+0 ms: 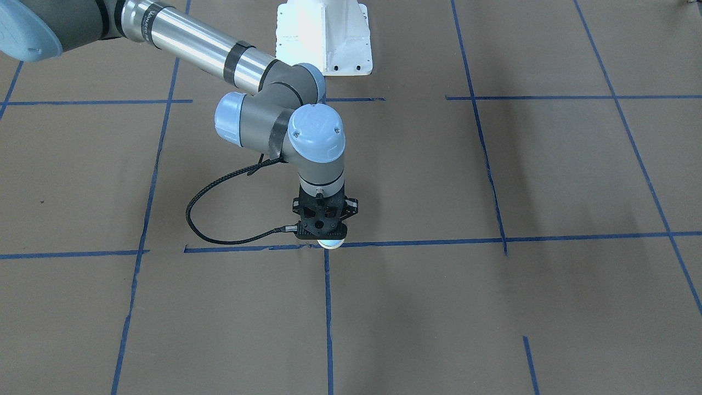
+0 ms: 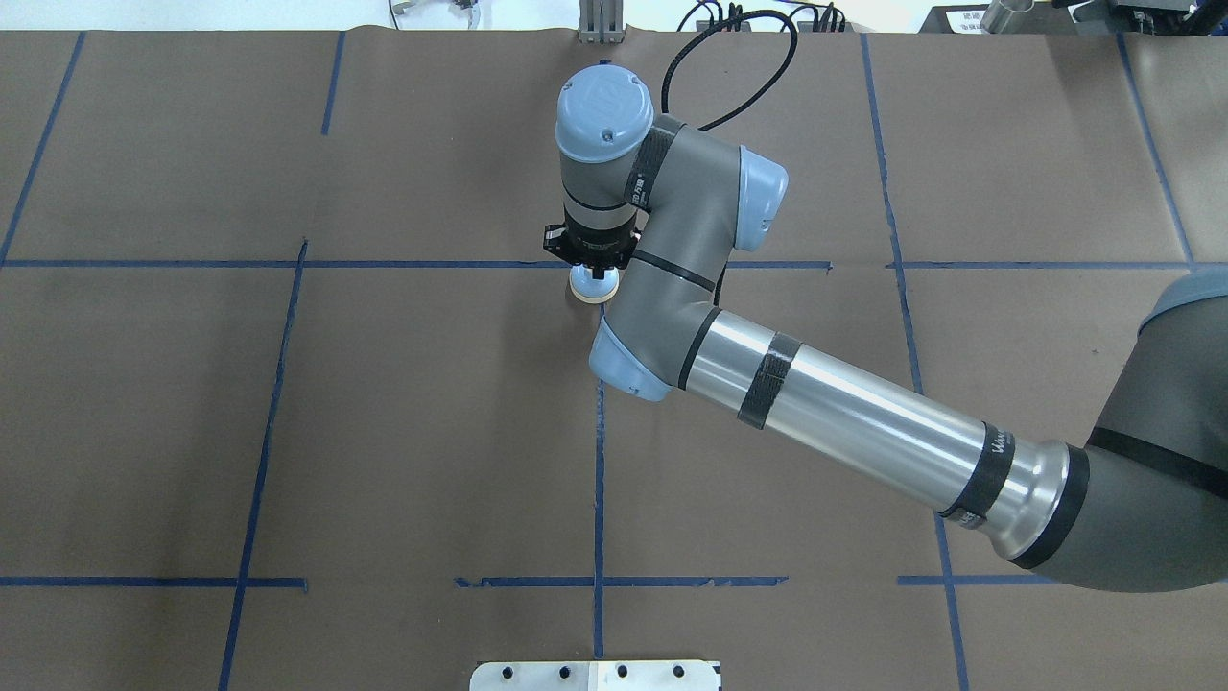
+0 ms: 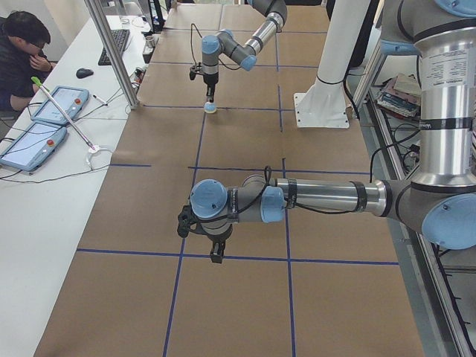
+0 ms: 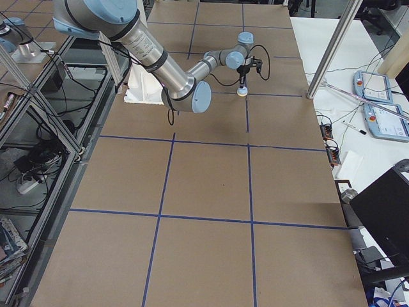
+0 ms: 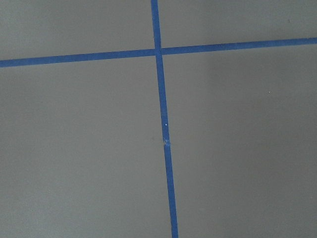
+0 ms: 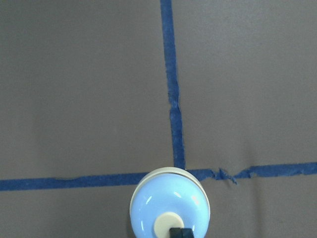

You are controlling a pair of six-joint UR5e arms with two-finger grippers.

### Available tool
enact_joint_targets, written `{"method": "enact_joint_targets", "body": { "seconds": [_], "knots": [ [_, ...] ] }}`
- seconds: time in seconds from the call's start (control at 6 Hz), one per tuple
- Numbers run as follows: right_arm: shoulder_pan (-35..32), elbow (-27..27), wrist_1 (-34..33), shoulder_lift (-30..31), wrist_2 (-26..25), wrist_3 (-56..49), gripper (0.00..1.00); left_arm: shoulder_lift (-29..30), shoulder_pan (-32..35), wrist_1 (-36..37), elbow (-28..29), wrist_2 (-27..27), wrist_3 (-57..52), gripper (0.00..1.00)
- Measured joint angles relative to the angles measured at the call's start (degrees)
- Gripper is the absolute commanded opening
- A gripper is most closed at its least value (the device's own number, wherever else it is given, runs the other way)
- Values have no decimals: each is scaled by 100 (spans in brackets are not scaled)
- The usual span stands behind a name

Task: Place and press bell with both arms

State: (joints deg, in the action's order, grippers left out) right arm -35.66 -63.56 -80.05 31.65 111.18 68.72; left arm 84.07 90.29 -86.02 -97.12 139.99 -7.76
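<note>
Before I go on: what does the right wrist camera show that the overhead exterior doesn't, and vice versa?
Right wrist only: the bell's cream button, with the black fingers at its edge. Overhead only: the right arm stretched across the table, its wrist hiding a small part of the bell. Both: the bell sitting at a blue tape crossing.
</note>
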Motion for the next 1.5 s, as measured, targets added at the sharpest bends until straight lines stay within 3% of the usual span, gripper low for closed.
{"method": "enact_joint_targets", "body": {
  "seconds": [0.83, 1.0, 1.17, 1.5],
  "knots": [
    [-8, -19, 3, -107, -16, -9, 6, -2, -3, -2, 20, 10, -6, 100],
    [-118, -60, -2, -188, 90, -8, 29, -2, -3, -3, 23, 10, -4, 100],
    [-310, -92, -11, -217, 347, -27, 99, 1, -3, -3, 23, 8, 15, 100],
    [-708, -183, -35, -86, 856, -161, 100, 31, -3, -33, -32, -1, 261, 100]
  ]
}}
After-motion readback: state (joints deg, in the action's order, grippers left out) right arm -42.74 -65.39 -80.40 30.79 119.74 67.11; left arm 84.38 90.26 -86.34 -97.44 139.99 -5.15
